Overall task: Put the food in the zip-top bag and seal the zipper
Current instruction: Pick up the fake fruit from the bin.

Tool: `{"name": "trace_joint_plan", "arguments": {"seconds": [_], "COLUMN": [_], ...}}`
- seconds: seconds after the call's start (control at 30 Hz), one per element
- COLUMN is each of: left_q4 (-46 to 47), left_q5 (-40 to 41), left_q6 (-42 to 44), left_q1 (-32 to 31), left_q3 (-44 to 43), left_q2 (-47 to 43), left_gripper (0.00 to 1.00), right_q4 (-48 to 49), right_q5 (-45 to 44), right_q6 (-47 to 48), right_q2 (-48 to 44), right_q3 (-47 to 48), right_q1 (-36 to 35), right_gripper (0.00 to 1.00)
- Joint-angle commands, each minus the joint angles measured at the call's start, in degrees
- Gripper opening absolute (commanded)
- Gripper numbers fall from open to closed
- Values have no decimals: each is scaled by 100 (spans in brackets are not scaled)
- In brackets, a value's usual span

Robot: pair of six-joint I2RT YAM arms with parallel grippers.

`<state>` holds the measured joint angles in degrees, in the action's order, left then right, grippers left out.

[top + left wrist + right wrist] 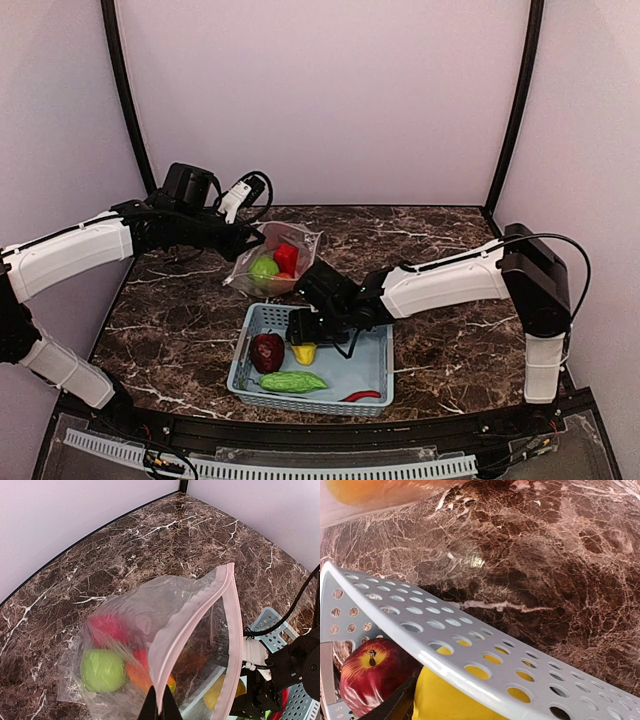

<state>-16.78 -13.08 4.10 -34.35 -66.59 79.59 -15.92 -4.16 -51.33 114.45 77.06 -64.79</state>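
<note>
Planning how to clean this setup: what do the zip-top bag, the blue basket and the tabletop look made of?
The zip-top bag: thin clear plastic film, glossy, crinkled, food showing through. The basket: rigid moulded plastic, smooth, perforated. The tabletop: polished brown marble look, white veins; possibly laminate.

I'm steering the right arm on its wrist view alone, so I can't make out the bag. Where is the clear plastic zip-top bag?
Observer: The clear plastic zip-top bag sits just beyond the far-left corner of the light blue lattice basket, mouth gaping.
Operator: Is anything holding it?
Observer: The left pincer is shut on its pinkish-white zipper strip.
Operator: What's in the basket besides the dark red toy apple and the yellow toy pepper?
Observer: A bumpy green toy cucumber and a thin red toy chilli.
</note>
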Motion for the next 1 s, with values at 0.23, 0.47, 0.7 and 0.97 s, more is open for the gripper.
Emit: {"name": "trace_joint_plan", "arguments": {"seconds": [0.23, 0.47, 0.7, 0.97], "left_q4": [-73, -76, -89, -85], "left_q5": [-40, -3, 25, -63], "left_q6": [70, 72, 91, 65], "left_q1": [-2, -2, -2, -2], "left_q3": [58, 58, 52, 49], "left_q2": [-122, -131, -139, -119], "left_gripper": [1, 1, 1, 1], "right_q4": [41, 160, 464, 476], "right_q5": [-205, -314, -876, -1354], "right_q6": [84, 481, 1527, 2021], "right_q2": [-36, -256, -1432, -2696], "right_q3": [29, -54, -725, -1035], "right_q1": [-37, -103, -529, -647], "right_gripper": [63, 58, 57, 56]}}
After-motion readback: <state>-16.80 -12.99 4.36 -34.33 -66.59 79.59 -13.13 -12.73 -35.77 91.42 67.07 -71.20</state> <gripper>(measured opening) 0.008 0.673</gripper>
